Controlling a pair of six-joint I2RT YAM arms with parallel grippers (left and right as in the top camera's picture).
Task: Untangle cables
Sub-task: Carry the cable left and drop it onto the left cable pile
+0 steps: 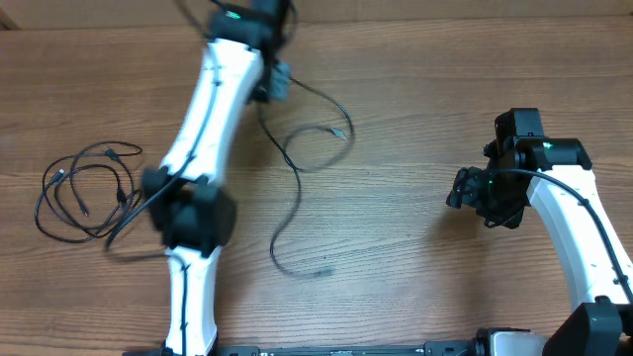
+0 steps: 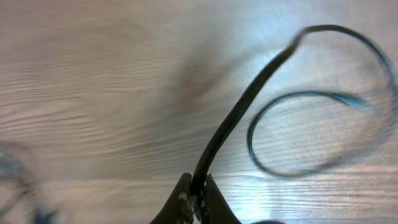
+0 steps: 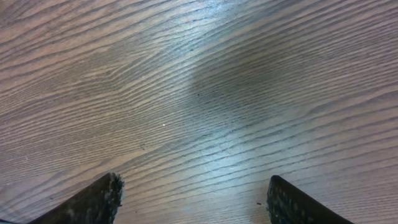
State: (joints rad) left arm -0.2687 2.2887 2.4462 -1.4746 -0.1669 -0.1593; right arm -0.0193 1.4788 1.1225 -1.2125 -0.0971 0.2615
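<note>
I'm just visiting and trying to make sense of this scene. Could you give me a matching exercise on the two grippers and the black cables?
Things:
1. left gripper
2. right gripper
3. looped bundle of thin black cables
4. single long thin black cable

States:
A. jaws wide apart over the bare wooden table
B. lying loose beside the left arm
C. jaws shut on a cable
D. trailing from closed jaws across the table

Pairs: 1-C, 2-A, 3-B, 4-D
</note>
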